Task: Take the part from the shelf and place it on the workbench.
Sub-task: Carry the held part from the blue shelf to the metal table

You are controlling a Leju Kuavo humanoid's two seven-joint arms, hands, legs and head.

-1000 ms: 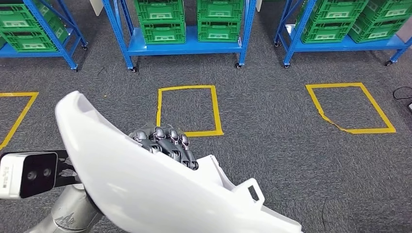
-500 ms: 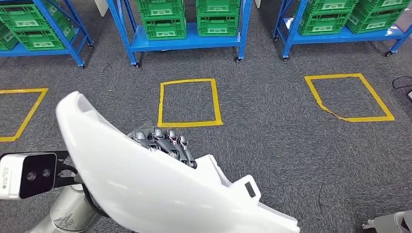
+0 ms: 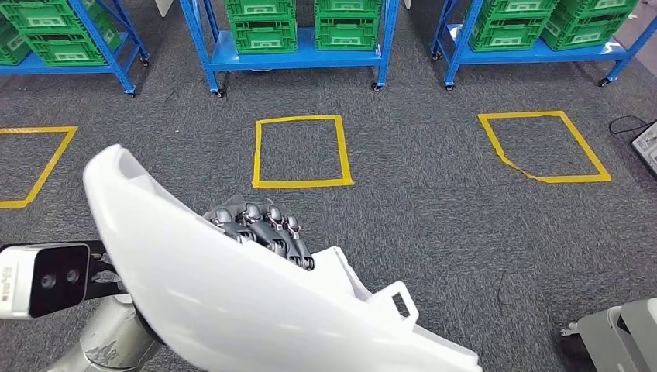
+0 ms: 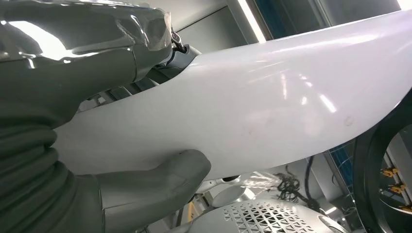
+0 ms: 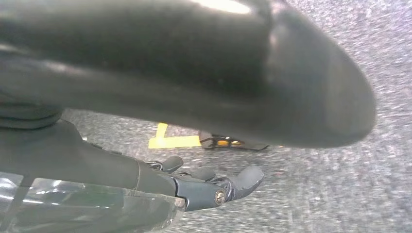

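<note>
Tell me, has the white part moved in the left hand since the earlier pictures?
No. The white part sits the same against the left hand; only the camera shifted.

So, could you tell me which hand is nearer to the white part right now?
Left. The left hand grips the white part itself, fingers over its edge; the right hand hangs apart above the carpet, holding nothing.

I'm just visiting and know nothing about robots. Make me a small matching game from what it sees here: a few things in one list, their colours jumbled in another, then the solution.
Things:
1. curved part gripped by the left hand
2. crates on the shelves
3. shelf frames
4. taped squares on the carpet

Colours:
A. yellow
B. white
C. blue
D. green

Pairs: 1-B, 2-D, 3-C, 4-A
</note>
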